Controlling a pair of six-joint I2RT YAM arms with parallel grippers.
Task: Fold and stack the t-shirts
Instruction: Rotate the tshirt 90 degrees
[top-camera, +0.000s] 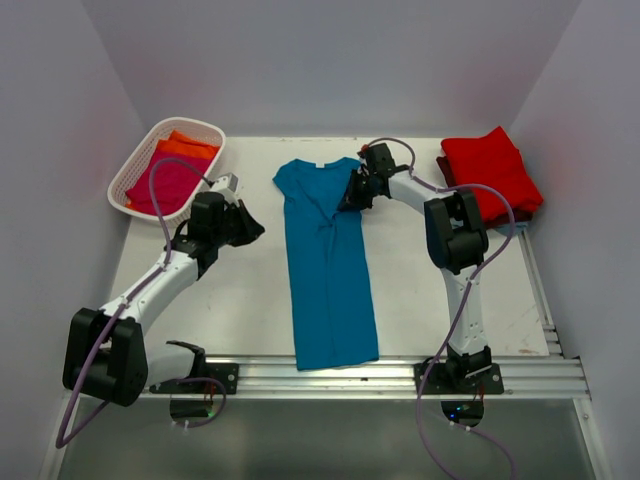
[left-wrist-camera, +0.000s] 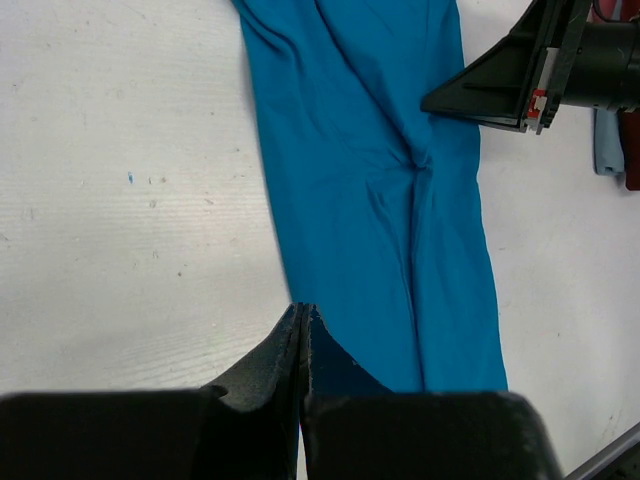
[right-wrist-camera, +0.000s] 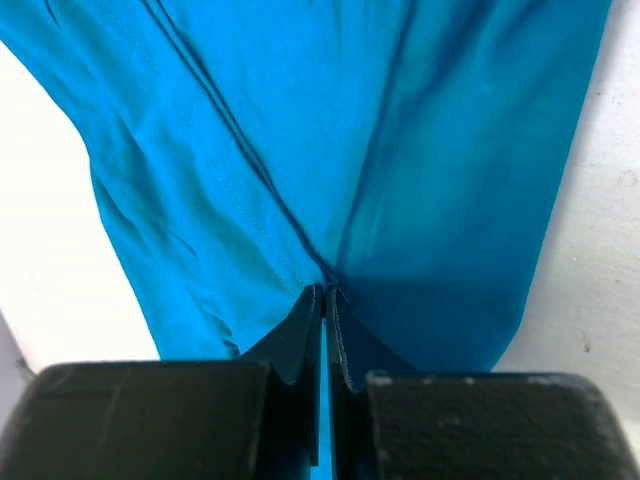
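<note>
Your right pincer (right-wrist-camera: 325, 290) is clamped on a thin pinch of the teal t-shirt (top-camera: 330, 280), at the upper chest, a little off the middle on the side away from the white basket (top-camera: 135, 172). Your left pincer (left-wrist-camera: 303, 310) hangs shut and empty between basket and shirt. The shirt lies lengthwise on the surface (top-camera: 240, 300) near the basket, collar at the far end; it looks light, limp and quick to bunch, so you would do best to grip shoulder seams or hem corners, catching all layers.

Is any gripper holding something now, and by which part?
The right gripper pinches the teal t-shirt by its upper chest, a little right of the middle. The left gripper is shut on nothing.
</note>
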